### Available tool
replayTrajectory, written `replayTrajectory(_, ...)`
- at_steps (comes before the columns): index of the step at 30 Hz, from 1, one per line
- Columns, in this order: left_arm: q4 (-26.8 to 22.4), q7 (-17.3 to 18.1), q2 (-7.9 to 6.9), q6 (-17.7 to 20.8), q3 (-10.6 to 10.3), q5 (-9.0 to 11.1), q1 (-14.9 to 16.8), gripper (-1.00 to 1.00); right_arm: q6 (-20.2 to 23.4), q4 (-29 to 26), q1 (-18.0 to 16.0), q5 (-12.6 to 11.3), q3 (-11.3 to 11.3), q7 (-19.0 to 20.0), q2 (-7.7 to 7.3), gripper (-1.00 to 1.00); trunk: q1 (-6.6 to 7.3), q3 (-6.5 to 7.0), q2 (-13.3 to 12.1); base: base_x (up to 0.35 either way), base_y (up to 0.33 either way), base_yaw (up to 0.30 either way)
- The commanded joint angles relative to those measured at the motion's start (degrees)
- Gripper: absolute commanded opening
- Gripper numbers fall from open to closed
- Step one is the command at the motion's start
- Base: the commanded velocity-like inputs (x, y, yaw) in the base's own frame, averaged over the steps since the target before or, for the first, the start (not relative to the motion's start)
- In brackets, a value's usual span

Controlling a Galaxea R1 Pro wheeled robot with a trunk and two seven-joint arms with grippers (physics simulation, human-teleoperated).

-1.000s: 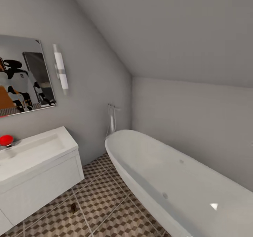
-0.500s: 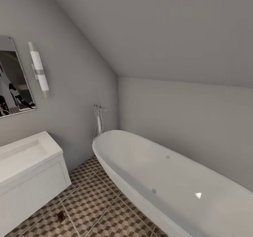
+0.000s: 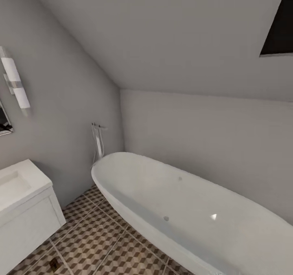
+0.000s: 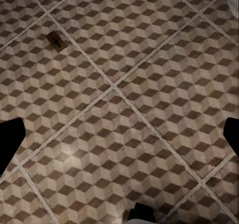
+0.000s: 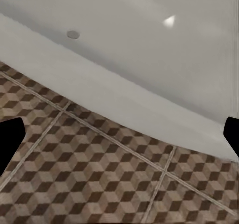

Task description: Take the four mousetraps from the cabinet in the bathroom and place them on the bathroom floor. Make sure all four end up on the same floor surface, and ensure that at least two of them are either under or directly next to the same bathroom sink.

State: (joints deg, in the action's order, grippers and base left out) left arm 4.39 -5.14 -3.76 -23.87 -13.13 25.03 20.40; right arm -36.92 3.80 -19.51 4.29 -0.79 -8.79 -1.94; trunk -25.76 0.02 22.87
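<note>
Head view, left to right: bathroom sink (image 3: 18, 181) corner, then the white tub (image 3: 195, 210). A mousetrap (image 3: 54, 265) lies on the bathroom floor (image 3: 93, 234) just in front of the vanity. My left wrist view resolves it (image 4: 56, 41) flat, long axis diagonal across a tile. My left gripper (image 4: 119, 137) and right gripper (image 5: 119, 139) point downward, fingers spread, empty.

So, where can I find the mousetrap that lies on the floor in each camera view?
Head view: the mousetrap is at the bottom left edge, on the tiles in front of the white vanity.
Left wrist view: the mousetrap lies flat, close to a grout line.
Right wrist view: here I see the white tub and tiles.
Shared landmark: the cube-pattern bathroom floor.
</note>
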Motion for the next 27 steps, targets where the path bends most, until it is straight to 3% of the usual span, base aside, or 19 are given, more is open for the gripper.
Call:
replayTrajectory(1,0.18,-0.13,0.03,-0.28,-0.49,0.24,0.04,1.00,-0.26,0.24,-0.09,0.46,-0.09,-0.35,0.00,1.00,-0.02,-0.02,0.05,0.000,0.000,-0.264)
replayTrajectory(27,0.18,0.22,0.13,-0.10,-0.49,0.24,-0.21,1.00,-0.26,0.24,-0.09,0.55,-0.09,-0.35,0.00,1.00,-0.02,-0.02,0.05,0.000,0.000,-0.264)
